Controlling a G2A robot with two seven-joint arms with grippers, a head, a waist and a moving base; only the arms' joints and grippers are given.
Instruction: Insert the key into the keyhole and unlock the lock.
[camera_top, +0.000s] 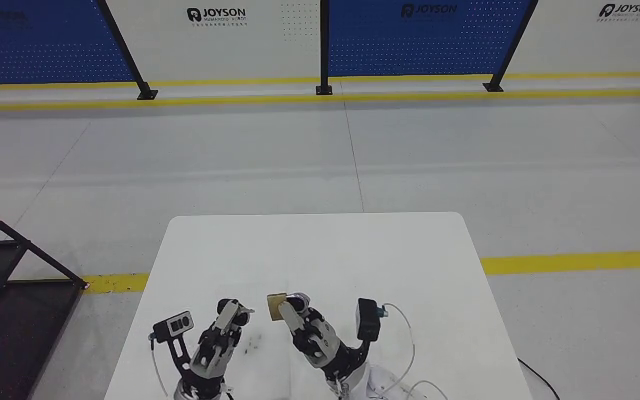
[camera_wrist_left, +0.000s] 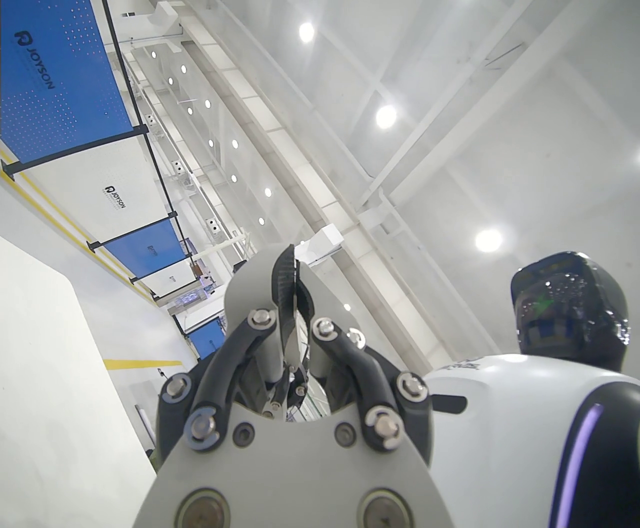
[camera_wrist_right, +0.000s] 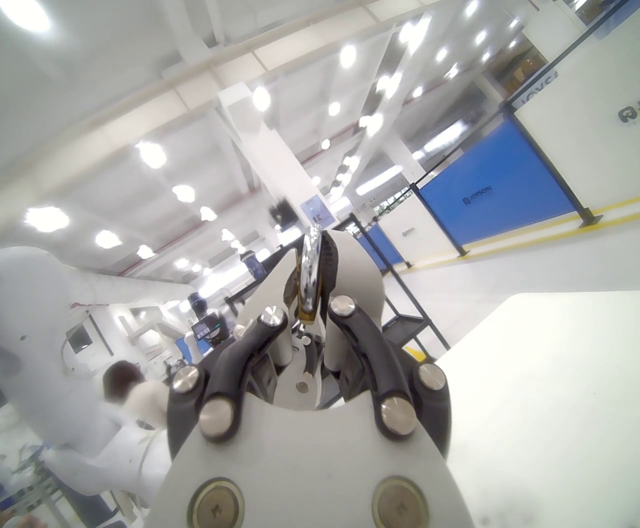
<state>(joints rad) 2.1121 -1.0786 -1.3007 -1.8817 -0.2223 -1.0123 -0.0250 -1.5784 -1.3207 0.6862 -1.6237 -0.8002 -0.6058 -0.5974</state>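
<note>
Right gripper (camera_wrist_right: 317, 252) clamps the brass lock (camera_wrist_right: 310, 286) above the tabletop (camera_wrist_right: 550, 375). Left gripper (camera_wrist_left: 292, 262), just beside it, is clenched tight.

Both grippers hung over the near part of the table (camera_top: 320, 240), the left gripper (camera_top: 238, 313) just left of the right gripper (camera_top: 292, 300), their tips near each other but apart. The lock (camera_top: 275, 300) sat between the right gripper's fingers, at the tip, on the side toward the left gripper, which pinched the key (camera_wrist_left: 298, 310) between its own fingers. A rack (camera_top: 25, 270) stood on the floor left of the table, and a fence (camera_top: 420, 40) ran across well behind it.
</note>
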